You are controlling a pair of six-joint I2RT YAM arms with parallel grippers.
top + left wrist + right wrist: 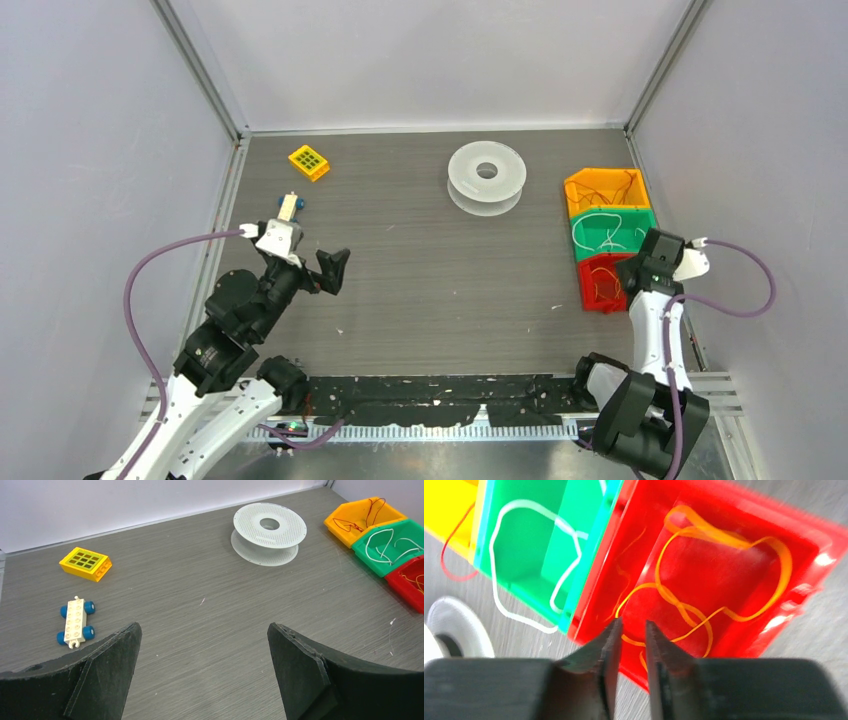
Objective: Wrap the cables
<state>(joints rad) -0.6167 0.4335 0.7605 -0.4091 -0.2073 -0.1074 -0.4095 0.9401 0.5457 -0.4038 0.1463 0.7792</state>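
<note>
Right end effector was down low over the red bin, its two fingers drawn almost together with only a slim gap showing between the tips. And the yellow-orange cable was right there: it lay in loose, overlapping loops on the floor of that red bin, with one curl running across just behind the fingertips. Whether the fingers actually had that curl pinched, I could not tell from the wrist view. Just ahead of the end effector sat the green bin, touching the red one, with a thin white wire looping inside it and spilling over its near wall.

Over on the other side, the left end effector hung above the bench with its fingers spread as wide as they go and nothing between them. Ahead of it and a little to the right stood a white spool. Ahead to its left lay a white toy car with blue wheels, and beyond that a yellow brick
</note>
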